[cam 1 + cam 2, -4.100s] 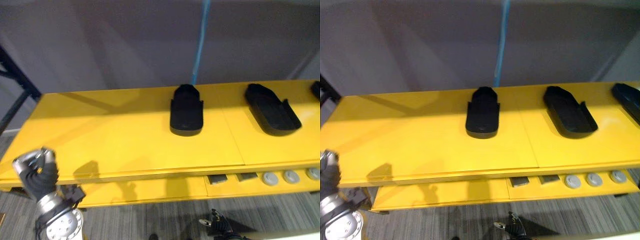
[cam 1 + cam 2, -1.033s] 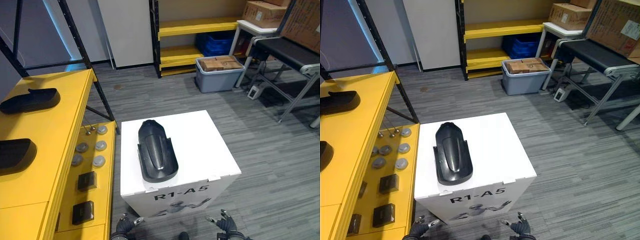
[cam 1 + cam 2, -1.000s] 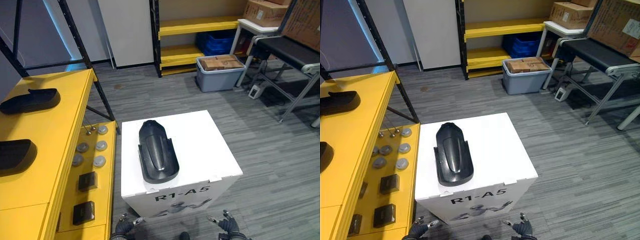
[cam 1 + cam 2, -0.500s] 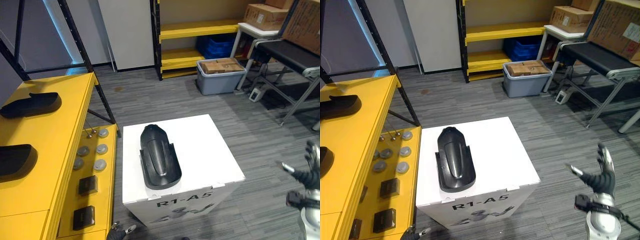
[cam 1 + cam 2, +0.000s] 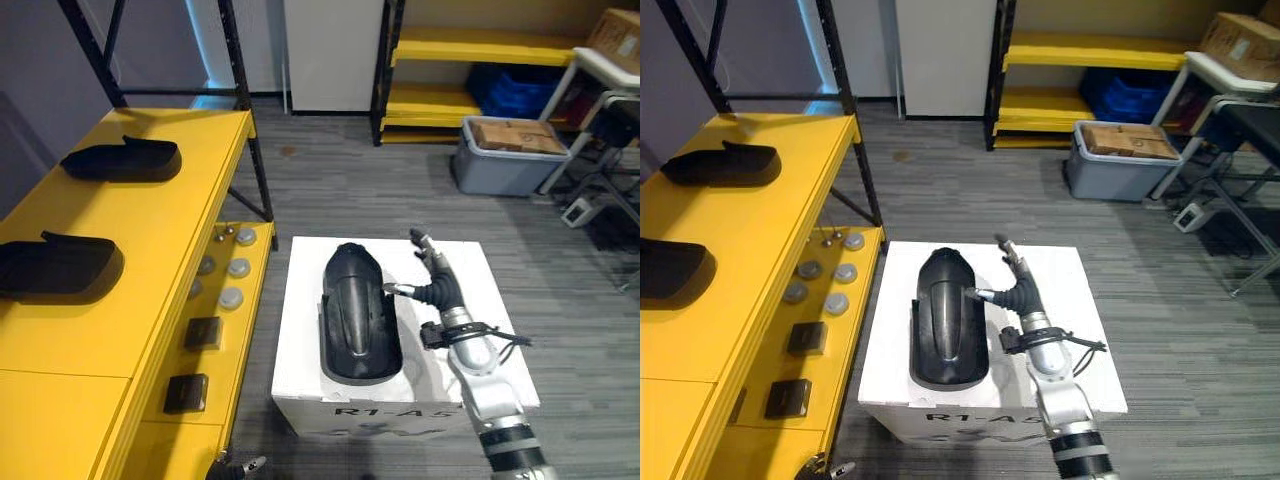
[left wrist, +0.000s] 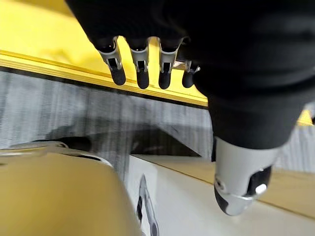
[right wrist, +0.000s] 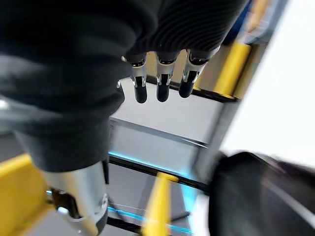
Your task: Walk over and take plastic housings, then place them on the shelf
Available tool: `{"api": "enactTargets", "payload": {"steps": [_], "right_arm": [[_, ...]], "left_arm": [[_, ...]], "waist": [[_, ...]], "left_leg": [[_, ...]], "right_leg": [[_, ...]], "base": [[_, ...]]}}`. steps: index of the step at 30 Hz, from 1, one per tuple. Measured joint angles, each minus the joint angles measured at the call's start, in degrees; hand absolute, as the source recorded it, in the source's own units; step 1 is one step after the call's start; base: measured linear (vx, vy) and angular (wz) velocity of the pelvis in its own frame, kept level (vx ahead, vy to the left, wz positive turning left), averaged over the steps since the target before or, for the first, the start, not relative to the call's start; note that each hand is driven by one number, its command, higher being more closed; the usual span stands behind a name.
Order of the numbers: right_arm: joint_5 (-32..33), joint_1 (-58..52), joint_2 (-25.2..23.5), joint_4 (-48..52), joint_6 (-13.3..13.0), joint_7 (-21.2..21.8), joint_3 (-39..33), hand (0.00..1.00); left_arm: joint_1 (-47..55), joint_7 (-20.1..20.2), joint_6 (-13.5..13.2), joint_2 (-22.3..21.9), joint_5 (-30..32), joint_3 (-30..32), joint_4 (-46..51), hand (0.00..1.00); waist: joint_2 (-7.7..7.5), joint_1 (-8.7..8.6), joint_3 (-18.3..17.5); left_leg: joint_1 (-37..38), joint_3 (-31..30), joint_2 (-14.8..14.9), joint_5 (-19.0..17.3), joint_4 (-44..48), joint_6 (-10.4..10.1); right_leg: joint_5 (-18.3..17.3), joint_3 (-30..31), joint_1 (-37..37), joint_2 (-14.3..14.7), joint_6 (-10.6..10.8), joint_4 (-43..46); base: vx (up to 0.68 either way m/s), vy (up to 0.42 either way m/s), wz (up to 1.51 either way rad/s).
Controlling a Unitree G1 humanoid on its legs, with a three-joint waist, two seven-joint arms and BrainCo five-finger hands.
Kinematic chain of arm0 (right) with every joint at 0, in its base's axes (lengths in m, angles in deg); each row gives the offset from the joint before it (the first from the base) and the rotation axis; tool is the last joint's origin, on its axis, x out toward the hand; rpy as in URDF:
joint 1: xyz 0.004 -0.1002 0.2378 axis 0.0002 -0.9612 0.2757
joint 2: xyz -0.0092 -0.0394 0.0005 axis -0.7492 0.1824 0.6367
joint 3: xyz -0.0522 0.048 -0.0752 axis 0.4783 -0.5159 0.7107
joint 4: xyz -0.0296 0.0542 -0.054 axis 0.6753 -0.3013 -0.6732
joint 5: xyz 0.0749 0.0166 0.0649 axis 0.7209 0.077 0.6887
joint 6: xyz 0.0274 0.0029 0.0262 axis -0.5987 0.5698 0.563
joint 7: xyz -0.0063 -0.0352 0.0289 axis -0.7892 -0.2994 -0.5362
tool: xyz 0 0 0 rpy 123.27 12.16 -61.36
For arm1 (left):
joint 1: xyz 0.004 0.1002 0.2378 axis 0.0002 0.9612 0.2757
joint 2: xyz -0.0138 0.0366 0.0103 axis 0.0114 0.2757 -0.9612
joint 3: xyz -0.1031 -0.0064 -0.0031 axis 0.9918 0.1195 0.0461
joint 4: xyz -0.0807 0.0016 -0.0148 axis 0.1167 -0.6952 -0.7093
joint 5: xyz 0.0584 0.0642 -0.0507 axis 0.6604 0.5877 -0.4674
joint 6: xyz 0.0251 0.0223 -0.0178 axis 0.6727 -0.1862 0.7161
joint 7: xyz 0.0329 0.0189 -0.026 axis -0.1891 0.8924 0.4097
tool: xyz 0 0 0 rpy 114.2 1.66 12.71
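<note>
Left eye view: the glossy black, round-nosed plastic housing (image 5: pixel 358 325) lies on the white box (image 5: pixel 300 345). My right hand (image 5: pixel 439 292), fingers spread, hangs just beside it; half a second ago it was well off to the side. Left wrist view: my left hand (image 6: pixel 162 29) has its fingers straight.

Right hand (image 5: pixel 437 288) extends forward, fingers spread straight; left hand (image 6: pixel 141 69) hangs low, relaxed.

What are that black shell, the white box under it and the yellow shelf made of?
Black shell: looks like moulded plastic, glossy, with a light streak along its hump. White box: probably cardboard, matte, with tab slots at its edge. Yellow shelf: painted metal or board, smooth; cannot tell which.
</note>
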Motion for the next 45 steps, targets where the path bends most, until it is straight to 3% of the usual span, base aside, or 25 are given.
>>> {"api": "enactTargets", "payload": {"steps": [2, 9, 16, 24, 25, 32, 45], "right_arm": [[-5.25, 0.49, -2.72, -2.80, 2.00, -2.85, -0.29, 0.00], [-14.05, 0.08, -7.51, -4.65, 6.59, -9.52, -6.19, 0.00], [-19.00, -3.21, -10.36, -4.61, 8.12, -11.72, -6.86, 0.00], [-22.66, -4.37, -10.78, -4.49, 8.50, -11.33, -6.69, 0.00], [-22.92, -4.42, -10.81, -4.49, 8.66, -11.18, -6.69, 1.00], [-26.47, -3.57, -9.81, -4.82, 10.02, -10.41, -8.18, 1.00], [-26.39, -2.07, -8.68, -6.87, 10.84, -7.89, -9.32, 1.00]], "left_arm": [[-0.02, -0.69, 0.12, -0.10, 0.00, 0.00, 0.05, 0.00], [-0.25, -2.49, 0.67, -0.21, 0.03, -0.01, 0.71, 0.00], [-0.16, -3.75, 0.96, -0.10, 0.09, -0.55, 0.96, 0.00], [-0.32, -3.90, 1.39, 0.28, 0.13, -1.34, 0.76, 0.00], [-0.36, -3.90, 1.47, 0.35, 0.13, -1.45, 0.71, 0.00], [-0.35, -3.69, 1.74, 0.87, 0.67, -1.79, 0.58, 0.00], [-0.22, -3.36, 1.80, 1.41, 0.71, -1.81, 0.59, 0.00]], "waist": [[0.06, 0.04, 0.45], [0.03, -0.02, 2.16], [-0.15, 0.29, 2.45], [-0.27, 0.03, 2.43], [-0.32, 0.02, 2.42], [-0.99, -0.07, 2.17], [-1.97, -0.02, 1.51]], "left_leg": [[0.00, -1.34, -0.31, 0.57, -0.02, 0.05], [-1.80, -4.34, -1.45, 1.34, 0.00, 0.60], [-1.88, -4.72, -1.87, 2.12, -1.43, 0.99], [-1.43, -4.76, -2.00, 2.31, -2.34, 1.02], [-1.32, -4.70, -2.02, 2.31, -2.41, 1.02], [-0.13, -4.43, -2.15, 2.32, -3.24, 1.02], [0.01, -4.98, -2.49, 2.77, -3.73, 1.13]], "right_leg": [[0.00, -0.63, 0.56, -0.43, 0.01, -0.13], [0.54, -3.42, 0.64, -1.52, 0.83, -1.06], [1.83, -3.64, 0.54, -1.72, 1.14, -2.14], [1.87, -3.74, 0.70, -1.76, 1.20, -2.59], [1.88, -3.73, 0.81, -1.76, 1.22, -2.71], [1.85, -3.68, 1.70, -1.75, 1.33, -3.23], [1.85, -4.38, 1.94, -1.80, 1.33, -3.31]], "base": [[0.04, 0.014, 0.21], [-0.05, 0.022, 0.22], [-0.08, 0.029, 0.04], [0.00, 0.003, 0.00], [0.03, 0.014, -0.03], [0.01, 0.007, -0.01], [-0.01, 0.002, 0.02]]}}
